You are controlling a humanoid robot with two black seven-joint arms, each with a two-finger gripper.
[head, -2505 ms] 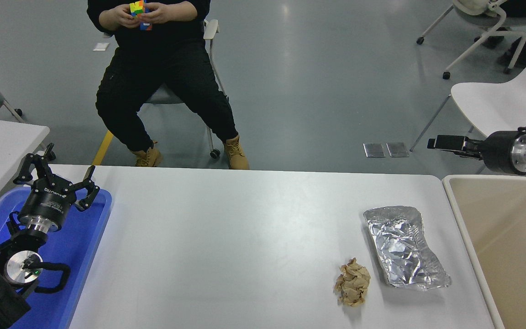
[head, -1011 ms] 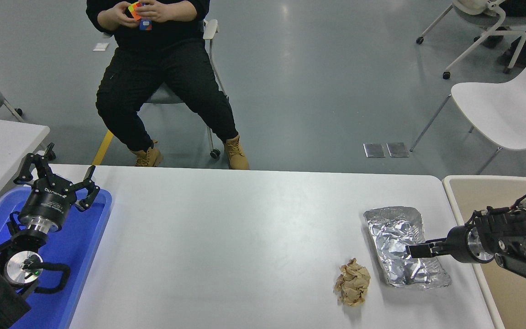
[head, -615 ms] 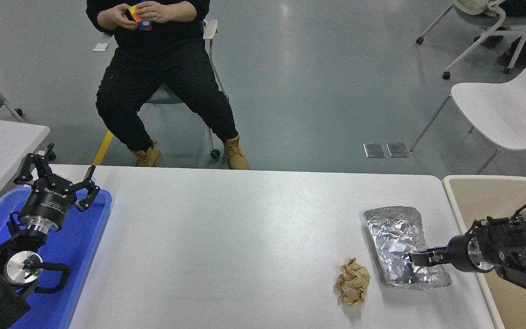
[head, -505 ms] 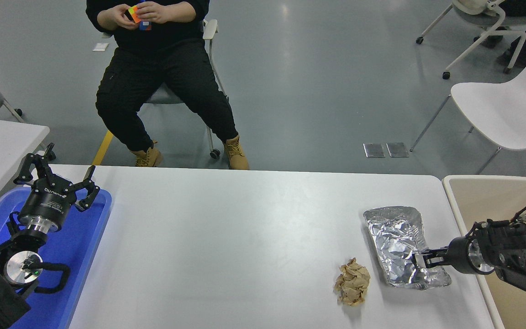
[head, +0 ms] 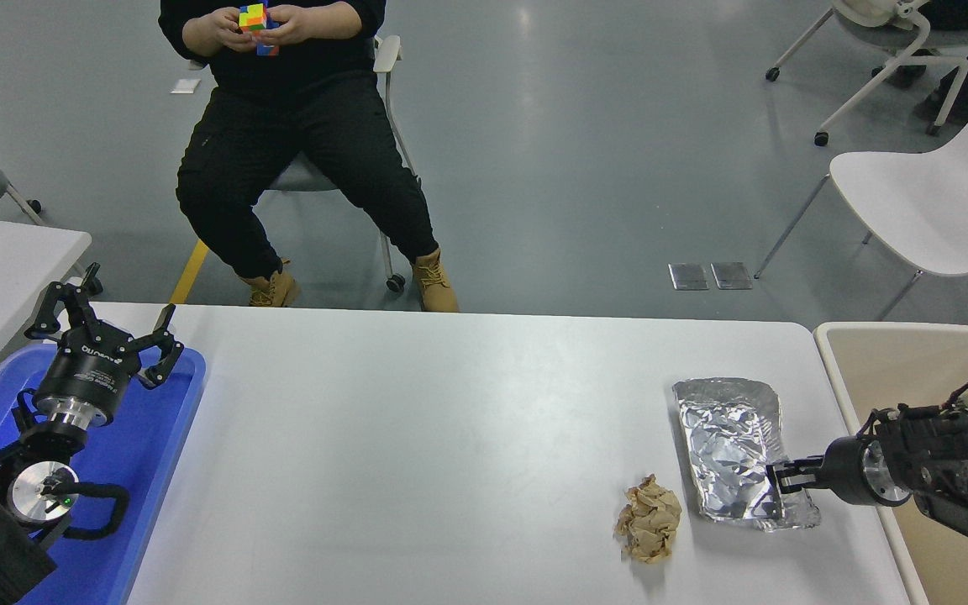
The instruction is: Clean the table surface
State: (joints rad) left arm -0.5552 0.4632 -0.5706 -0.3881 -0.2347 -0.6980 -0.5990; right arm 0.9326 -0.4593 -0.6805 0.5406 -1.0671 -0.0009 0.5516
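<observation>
The white table surface holds a crumpled silver foil tray at the right and a crumpled brown paper ball just left of its near end. My right gripper comes in low from the right edge and is shut on the foil tray's near right rim, which is bent up slightly there. My left gripper stays parked at the lower left, open, above a blue tray.
A beige bin stands against the table's right end, under my right arm. The blue tray lies at the table's left end. A person sits beyond the far edge, turning a coloured cube. A white chair stands at the far right.
My right arm swung down from above the bin to the foil tray and closed on its near right rim. The foil has shifted and crumpled a little toward the gripper.
</observation>
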